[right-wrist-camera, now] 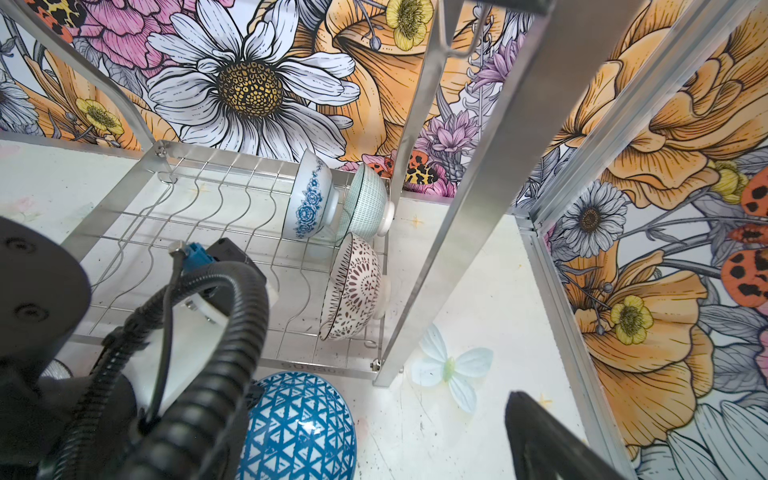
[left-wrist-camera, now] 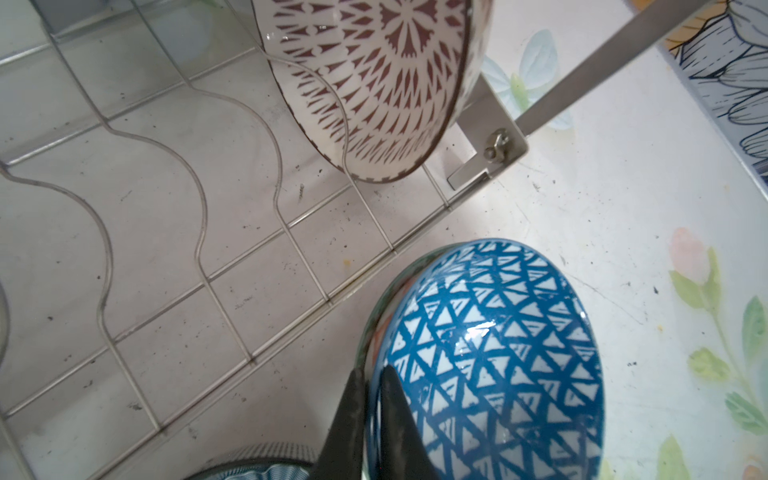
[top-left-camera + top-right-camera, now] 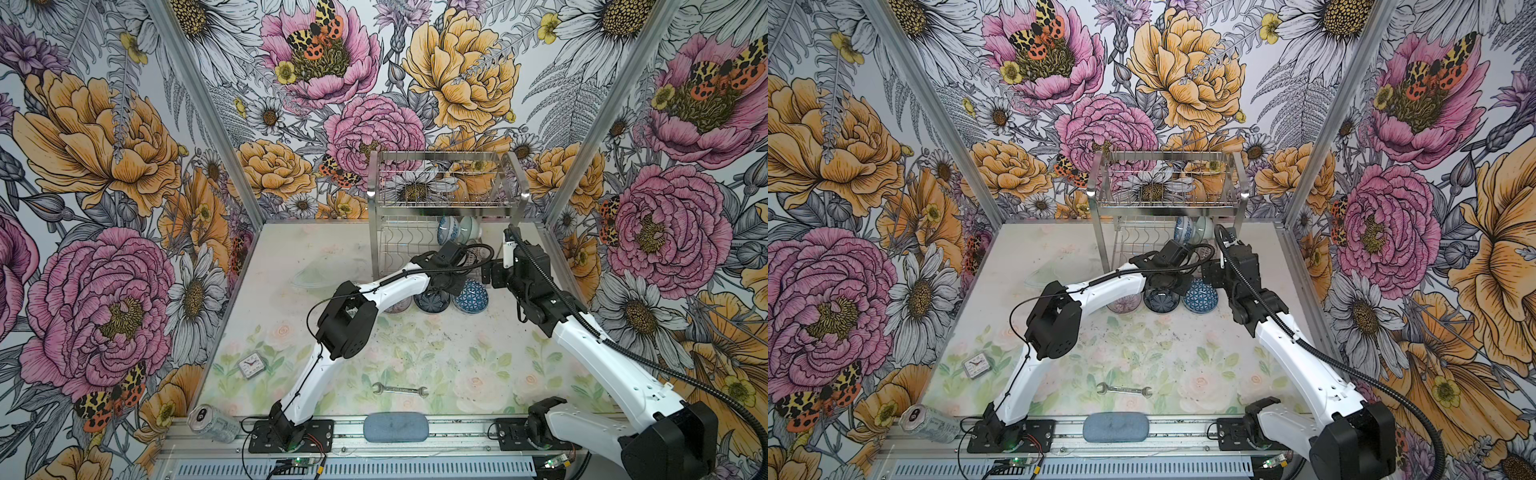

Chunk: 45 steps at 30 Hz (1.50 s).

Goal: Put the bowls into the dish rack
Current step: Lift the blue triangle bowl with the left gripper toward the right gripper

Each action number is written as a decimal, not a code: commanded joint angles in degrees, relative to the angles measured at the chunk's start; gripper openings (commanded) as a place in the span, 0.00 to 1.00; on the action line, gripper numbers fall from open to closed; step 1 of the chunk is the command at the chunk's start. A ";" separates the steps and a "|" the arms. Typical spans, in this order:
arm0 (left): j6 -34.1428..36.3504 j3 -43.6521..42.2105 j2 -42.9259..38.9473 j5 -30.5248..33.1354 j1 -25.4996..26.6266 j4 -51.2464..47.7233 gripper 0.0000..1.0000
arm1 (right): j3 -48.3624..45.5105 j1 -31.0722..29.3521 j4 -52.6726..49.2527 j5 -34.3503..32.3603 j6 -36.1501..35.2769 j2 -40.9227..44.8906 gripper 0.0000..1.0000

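Three bowls (image 1: 309, 199) are sitting in the dish rack (image 3: 373, 232), the rest outside. The left jaws are pinching the triangle-patterned bowl (image 2: 498, 353); the right jaws are gaping, empty.

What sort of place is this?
Probably a robot test booth, not a kitchen: flower-printed wall panels, two white robot arms bolted to a rail, a shiny steel wire dish rack.

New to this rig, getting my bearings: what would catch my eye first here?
The loud flower walls all round. Then the steel rack at the back, three bowls on edge at the right end of its lower tier: floral bowl, green bowl, red bowl. Just in front, the left pincer is shut on the rim of the triangle bowl.
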State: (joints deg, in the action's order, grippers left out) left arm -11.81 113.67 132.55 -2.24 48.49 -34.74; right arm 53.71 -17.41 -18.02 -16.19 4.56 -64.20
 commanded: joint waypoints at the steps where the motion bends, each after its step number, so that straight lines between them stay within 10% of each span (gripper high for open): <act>1: 0.14 1.97 0.96 -1.29 0.03 0.04 0.08 | 0.09 0.52 0.51 0.34 0.68 0.29 0.98; 32: 0.43 2.60 -12.28 -1.76 -5.60 1.20 0.00 | 2.34 0.60 -3.33 1.24 2.04 7.38 0.98; 45: -6.45 -22.26 -32.12 -0.75 -9.88 18.61 0.00 | 5.14 -0.02 -3.26 9.86 8.31 4.06 0.97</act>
State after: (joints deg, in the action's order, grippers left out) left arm -15.31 92.40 105.80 -3.05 40.18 -28.23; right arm 56.51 -17.19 -21.45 -9.76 9.93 -59.18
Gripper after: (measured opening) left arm 0.076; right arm 0.976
